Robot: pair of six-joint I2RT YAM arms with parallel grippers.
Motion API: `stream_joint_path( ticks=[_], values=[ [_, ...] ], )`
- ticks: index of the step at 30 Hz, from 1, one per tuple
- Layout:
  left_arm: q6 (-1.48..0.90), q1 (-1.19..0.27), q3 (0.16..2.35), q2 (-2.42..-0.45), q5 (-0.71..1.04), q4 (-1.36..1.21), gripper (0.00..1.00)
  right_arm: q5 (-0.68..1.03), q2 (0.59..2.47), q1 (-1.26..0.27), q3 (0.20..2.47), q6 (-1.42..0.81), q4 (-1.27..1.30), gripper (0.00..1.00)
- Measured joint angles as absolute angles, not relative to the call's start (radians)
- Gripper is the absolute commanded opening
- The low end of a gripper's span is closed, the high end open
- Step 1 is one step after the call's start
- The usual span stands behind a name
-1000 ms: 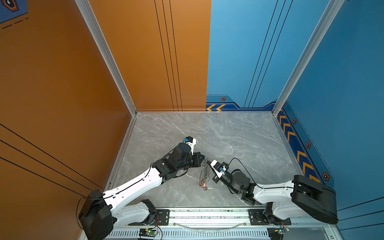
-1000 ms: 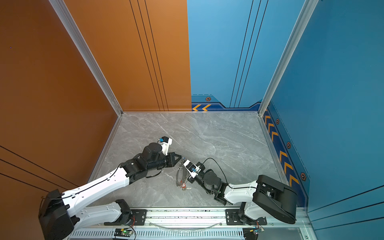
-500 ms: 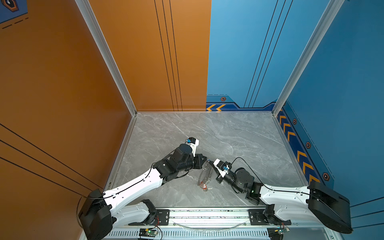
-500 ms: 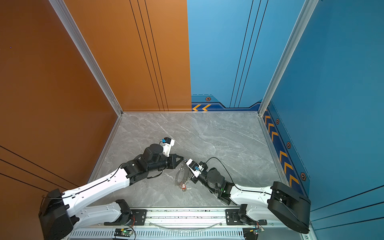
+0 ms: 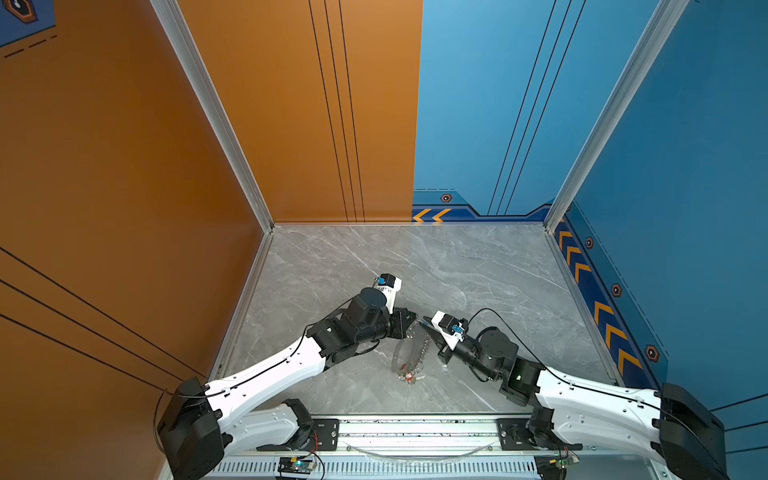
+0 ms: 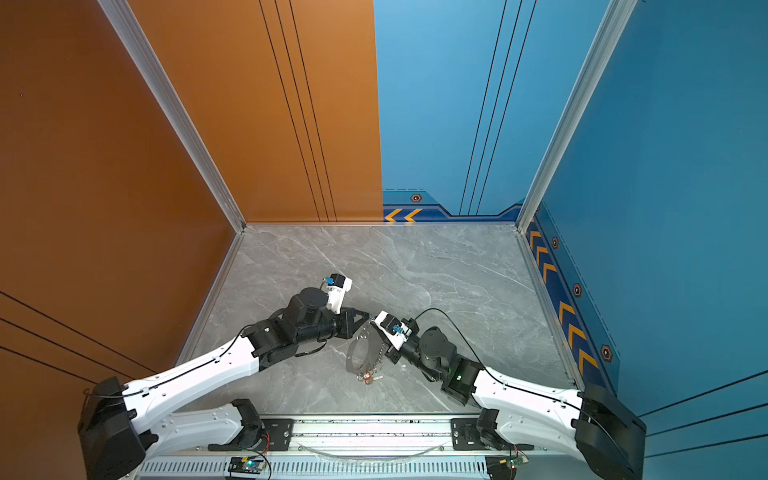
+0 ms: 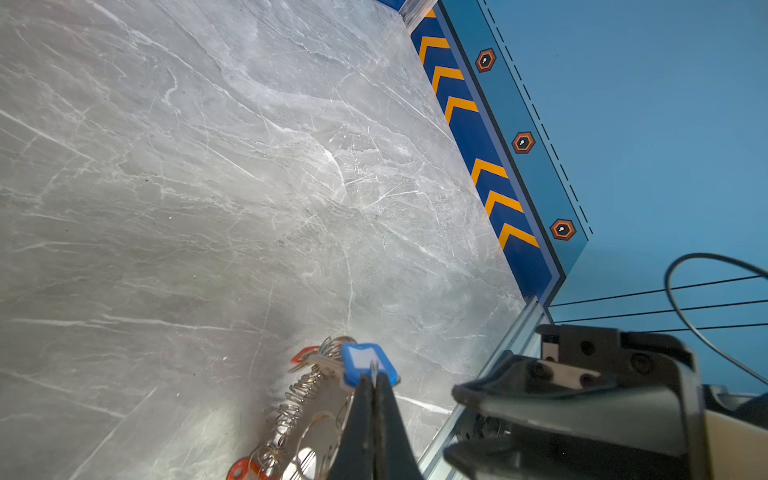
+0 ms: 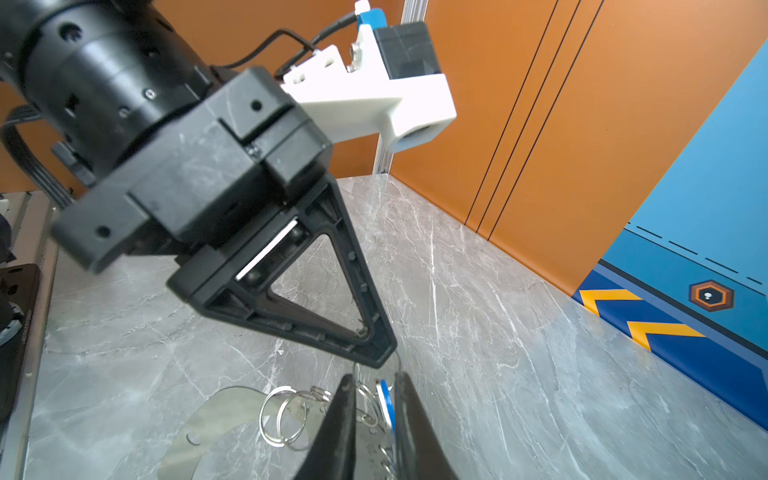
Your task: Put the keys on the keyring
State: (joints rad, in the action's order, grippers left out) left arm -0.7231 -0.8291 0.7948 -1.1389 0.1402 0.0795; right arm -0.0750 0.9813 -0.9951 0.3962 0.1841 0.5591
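left gripper (image 7: 374, 376): we are seeing its fingers pressed tight together, pinching a thin silver piece (image 7: 373, 368) right against the blue tag (image 7: 365, 359). We are not able to tell whether that piece is a key or a split ring.
right gripper (image 8: 372, 380): its fingers are standing slightly apart, released, and we are seeing nothing gripped. The blue tag (image 8: 387, 399) is sitting edge-on in the gap, with split rings (image 8: 282, 419) beside it.
keyring (image 5: 400, 357): the grey oval plate is hanging in the air below the left gripper's fingertips, between the two arms.
tips: in both top views the left gripper (image 5: 414, 321) and right gripper (image 5: 426, 322) are almost meeting, tip to tip, over the keyring's far end.
red-tagged keys (image 6: 365, 377): they are hanging in the air at the keyring's lower end. In the left wrist view we are also seeing a red tag (image 7: 241, 471) by the rim.
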Motion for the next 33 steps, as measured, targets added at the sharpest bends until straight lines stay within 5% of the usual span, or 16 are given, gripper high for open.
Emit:
stream_joint_path(
  ticks=[11,33],
  values=[
    [-0.723,-0.833,0.795,-1.139,0.133,0.079,0.0,0.056,0.945,-0.964,0.456,0.273,0.255,0.22],
    [-0.722,-0.845,0.795,-1.139,0.131,0.079,0.0,0.165,1.054,-0.895,0.553,0.371,0.198,0.2]
  ],
)
